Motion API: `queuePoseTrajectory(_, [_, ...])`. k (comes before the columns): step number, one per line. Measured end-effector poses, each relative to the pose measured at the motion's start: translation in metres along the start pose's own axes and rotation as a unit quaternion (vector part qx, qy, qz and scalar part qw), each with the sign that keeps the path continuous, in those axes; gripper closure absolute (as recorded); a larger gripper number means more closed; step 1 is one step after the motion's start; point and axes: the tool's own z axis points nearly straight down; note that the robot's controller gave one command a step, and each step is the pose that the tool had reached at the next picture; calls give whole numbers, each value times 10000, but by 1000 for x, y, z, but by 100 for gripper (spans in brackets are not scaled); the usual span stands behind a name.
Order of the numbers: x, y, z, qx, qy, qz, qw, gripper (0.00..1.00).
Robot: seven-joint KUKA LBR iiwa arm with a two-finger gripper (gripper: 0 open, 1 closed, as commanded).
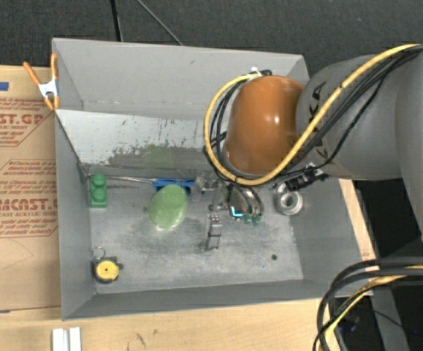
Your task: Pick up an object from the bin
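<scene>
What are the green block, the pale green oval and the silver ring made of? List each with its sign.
Green block: likely hard plastic, studded like a toy brick.
Pale green oval: perhaps foam or soft plastic, matt, no shine.
Silver ring: seemingly metal, bright glints.

Block (98, 191) behind disc (107, 270), left in bin (189, 72)

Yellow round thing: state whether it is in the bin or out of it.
In. The yellow round thing lies on the floor of the bin, in the near left corner, inside the walls.
</scene>
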Motion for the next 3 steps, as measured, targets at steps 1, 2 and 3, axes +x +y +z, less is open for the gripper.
queuePoseTrajectory(1, [-51,18,94,6,-46,-1549,9879,0])
queuePoseTrajectory(2, [-32,91,72,-21,-54,-1476,9890,0])
queuePoseTrajectory(3, [-53,137,98,17,-56,-2638,9646,0])
